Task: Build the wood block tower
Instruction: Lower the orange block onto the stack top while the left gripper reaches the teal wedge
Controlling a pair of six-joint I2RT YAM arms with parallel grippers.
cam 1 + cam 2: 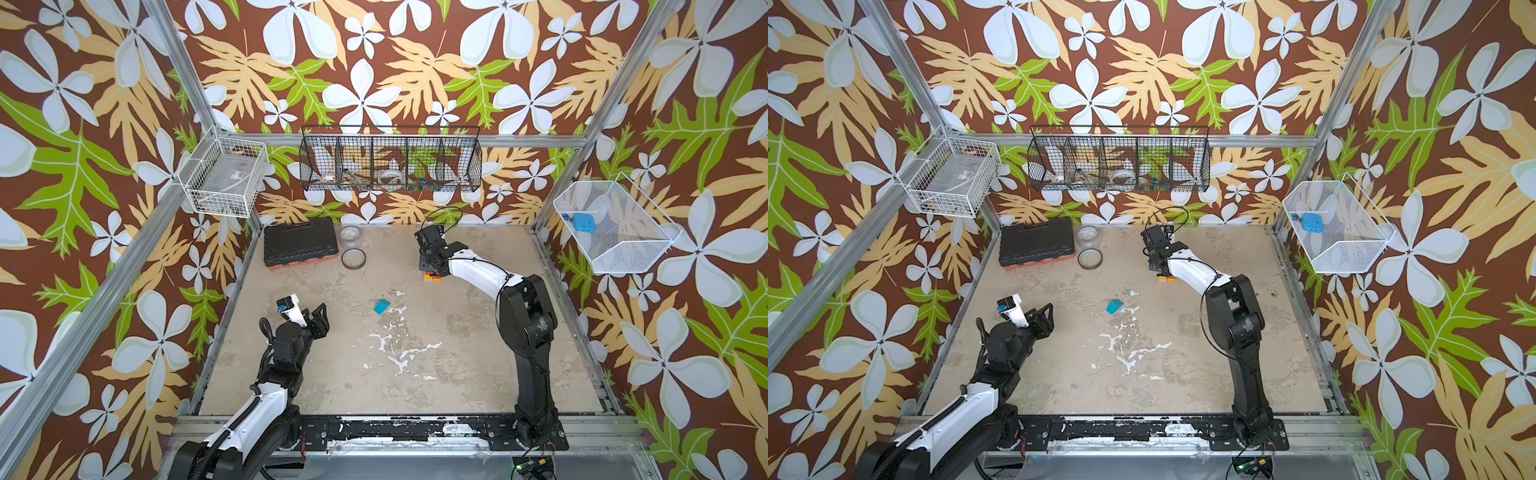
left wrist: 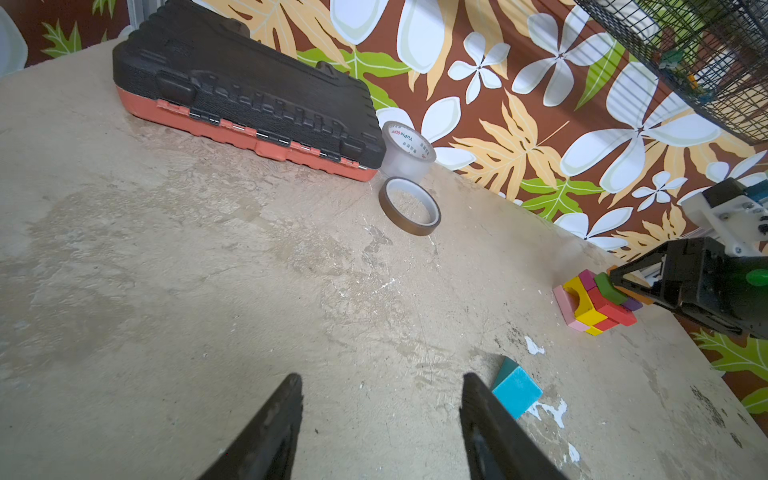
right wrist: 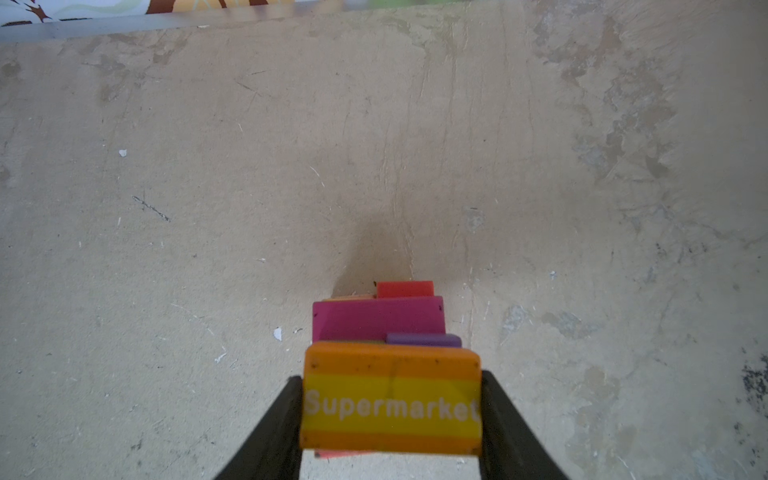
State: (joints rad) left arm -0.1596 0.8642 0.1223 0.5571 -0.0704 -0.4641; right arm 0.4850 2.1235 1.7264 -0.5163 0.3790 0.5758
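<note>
Above worn table (image 3: 208, 166), orange block (image 3: 390, 399) lies lengthwise across right pincer (image 3: 390, 376).

Bare beige tabletop (image 2: 249, 291) lies open between the left gripper (image 2: 382, 376) jaws; a teal wooden block (image 2: 517, 390) sits just beside one jaw. An orange-and-yellow wooden block (image 3: 390, 403) fills the right gripper (image 3: 390, 378) jaws, multicoloured wooden-block stack (image 3: 378, 318) just beyond.

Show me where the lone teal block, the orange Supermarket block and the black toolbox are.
teal block (image 1: 382, 306), in a top view, on its upper face.
orange Supermarket block (image 3: 390, 405), right wrist view, on its yellow stripe.
black toolbox (image 2: 249, 95), left wrist view, on its lid.
</note>
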